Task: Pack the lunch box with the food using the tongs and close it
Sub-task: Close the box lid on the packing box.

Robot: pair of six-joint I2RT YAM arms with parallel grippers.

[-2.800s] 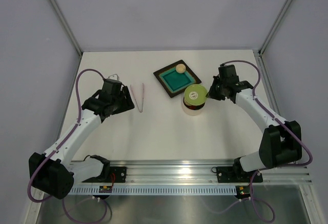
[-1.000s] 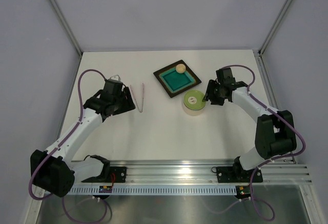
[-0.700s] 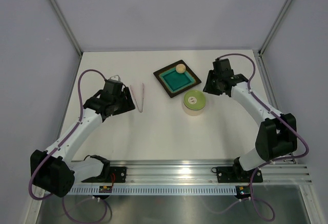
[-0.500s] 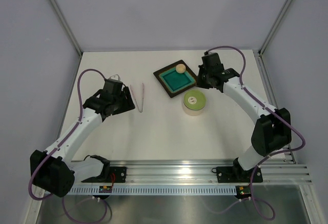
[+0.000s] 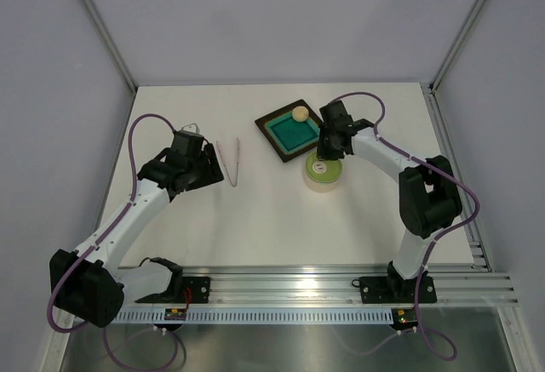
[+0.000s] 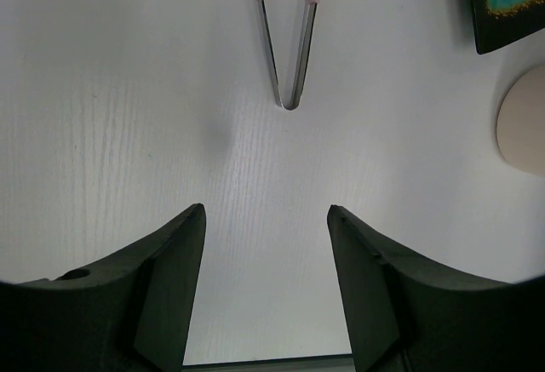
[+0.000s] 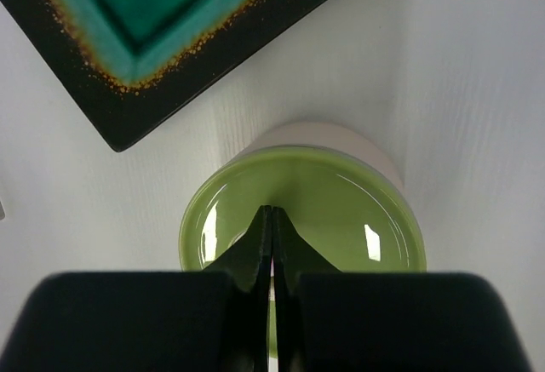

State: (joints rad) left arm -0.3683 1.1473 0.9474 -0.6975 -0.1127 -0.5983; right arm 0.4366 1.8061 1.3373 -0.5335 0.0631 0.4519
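Pressure is the job for the right hand (image 7: pixel 271 212), fingers pinched together on nothing, over the pale green disc lid (image 7: pixel 341 210) capping the round beige box (image 5: pixel 322 182) just beside the square teal tray (image 7: pixel 128 117): push straight down at centre. Left hand (image 6: pixel 266 210), half open and empty, hovers near pinkish tongs (image 6: pixel 270 57).

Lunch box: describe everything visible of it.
The lunch box is a short round box with a pale wall, closed by a glossy green lid that bears a pale mark at its centre. It stands upright on the table, beside a corner of the teal tray but apart from it. The shut right pincer points at the lid's middle; whether it touches cannot be told.
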